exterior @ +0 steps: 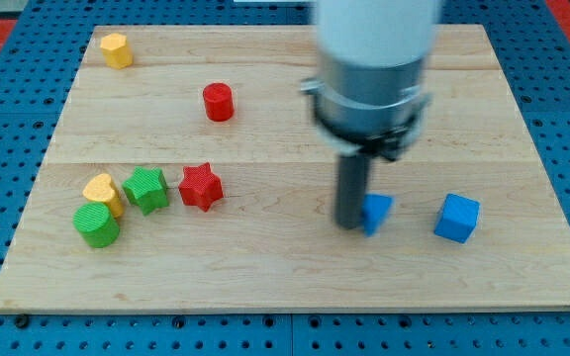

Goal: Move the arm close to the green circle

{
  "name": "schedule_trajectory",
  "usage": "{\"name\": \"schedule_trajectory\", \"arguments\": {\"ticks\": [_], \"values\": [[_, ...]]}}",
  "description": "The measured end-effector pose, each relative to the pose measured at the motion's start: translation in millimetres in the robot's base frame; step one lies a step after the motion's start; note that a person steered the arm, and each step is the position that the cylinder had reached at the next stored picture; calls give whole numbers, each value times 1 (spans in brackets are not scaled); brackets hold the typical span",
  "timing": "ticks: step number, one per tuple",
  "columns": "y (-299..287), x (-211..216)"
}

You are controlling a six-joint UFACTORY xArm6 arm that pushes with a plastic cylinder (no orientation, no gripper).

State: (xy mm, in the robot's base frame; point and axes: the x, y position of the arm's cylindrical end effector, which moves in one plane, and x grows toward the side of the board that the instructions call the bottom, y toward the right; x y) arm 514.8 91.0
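Observation:
The green circle [97,225] lies near the board's bottom left corner, touching a yellow block [103,191] above it. My tip [349,223] is at the end of the dark rod, right of the board's middle, far to the right of the green circle. The tip sits against the left side of a small blue block [376,212].
A green star [146,190] and a red star [201,187] lie in a row right of the yellow block. A red cylinder [218,102] sits higher up, a yellow hexagon [116,49] at the top left. A blue cube [456,218] lies at the right. The wooden board [285,282] rests on a blue pegboard.

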Motion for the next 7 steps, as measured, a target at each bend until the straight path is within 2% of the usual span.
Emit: {"name": "schedule_trajectory", "arguments": {"ticks": [1, 2, 3, 7], "values": [[31, -6], [-3, -6], [-66, -5], [-71, 0]]}}
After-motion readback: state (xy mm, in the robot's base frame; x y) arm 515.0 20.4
